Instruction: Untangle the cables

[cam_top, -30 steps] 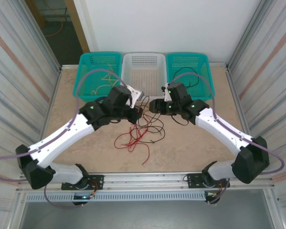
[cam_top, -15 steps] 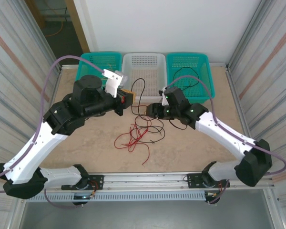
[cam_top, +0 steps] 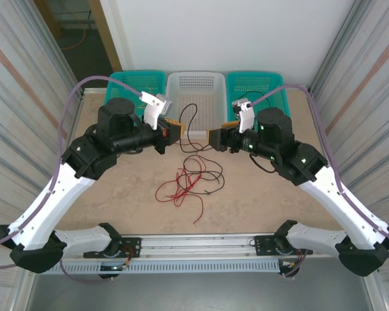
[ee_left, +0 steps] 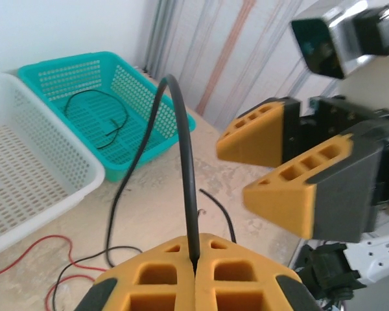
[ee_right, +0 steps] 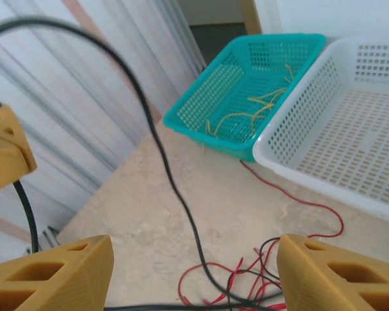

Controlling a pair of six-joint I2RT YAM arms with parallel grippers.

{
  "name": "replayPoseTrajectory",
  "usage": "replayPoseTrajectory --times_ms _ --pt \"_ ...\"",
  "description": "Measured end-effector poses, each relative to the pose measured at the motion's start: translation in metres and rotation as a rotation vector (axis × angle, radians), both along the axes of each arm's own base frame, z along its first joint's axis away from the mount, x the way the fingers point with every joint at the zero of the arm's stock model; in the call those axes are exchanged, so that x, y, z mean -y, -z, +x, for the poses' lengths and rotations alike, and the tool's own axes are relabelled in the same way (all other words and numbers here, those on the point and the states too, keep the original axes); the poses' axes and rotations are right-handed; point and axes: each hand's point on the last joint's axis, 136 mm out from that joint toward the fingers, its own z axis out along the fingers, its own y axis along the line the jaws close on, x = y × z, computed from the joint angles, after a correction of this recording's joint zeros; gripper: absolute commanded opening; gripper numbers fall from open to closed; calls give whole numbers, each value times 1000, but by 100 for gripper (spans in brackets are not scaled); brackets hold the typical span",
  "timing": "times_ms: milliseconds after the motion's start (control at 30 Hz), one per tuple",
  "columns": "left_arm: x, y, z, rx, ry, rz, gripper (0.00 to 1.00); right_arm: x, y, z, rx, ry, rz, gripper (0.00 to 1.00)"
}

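Presently the left claw (cam_top: pixel 176 130) is clenched on a black cable (ee_left: pixel 185 149), its two yellow fingers pressed together with the wire pinched at the seam between them. From that grip the cable rises in a tall arch above the worktop (cam_top: pixel 266 201) and drops back down to the loose tangle (cam_top: pixel 204 165) lying at the centre of the surface, between the two arms. The right claw (cam_top: pixel 215 137) faces the left one at close range, level with it and raised off the worktop; its fingers (ee_right: pixel 52 275) stand well apart, released, and the right wrist view shows the black cable running down through the gap between them without touching either one. The tangle itself is made up of black loops with red cables (cam_top: pixel 178 184) spread just in front of it, towards the arm bases, all lying flat on the worktop. Three baskets stand in a row along the far edge: a teal basket on the left (ee_right: pixel 246 68) holding pale yellow cables (ee_right: pixel 259 103), a white basket (cam_top: pixel 194 79) in the middle, and a teal basket on the right (cam_top: pixel 256 79) holding one curled black wire (ee_left: pixel 97 115).
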Motion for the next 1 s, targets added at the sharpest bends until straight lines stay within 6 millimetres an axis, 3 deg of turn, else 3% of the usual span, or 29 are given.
replayPoseTrajectory --times_ms 233,433,700,767,800,833,867,900,1000 --pt "16 -11 -12 6 139 -66 0 -19 5 15 22 -50 -64 60" --pt "23 -10 -16 -9 200 -82 0 -26 -3 17 60 -85 -62 26" --pt "10 -13 5 -7 132 -111 0 -24 -8 21 77 -75 -52 2" --pt "8 -11 9 -14 118 -113 0 -24 -9 22 81 -74 -51 0" --pt "8 -10 10 -17 115 -114 3 -24 -9 22 81 -72 -48 0" --pt "7 -9 11 -20 113 -114 22 -23 -10 23 83 -69 -45 0" --pt "7 -9 11 -23 110 -115 48 -23 -11 24 85 -67 -43 0" --pt "7 -8 12 -24 105 -116 62 -22 -11 25 87 -64 -41 0" --pt "4 -5 20 -24 57 -107 77 -15 -12 32 85 -33 -40 0"
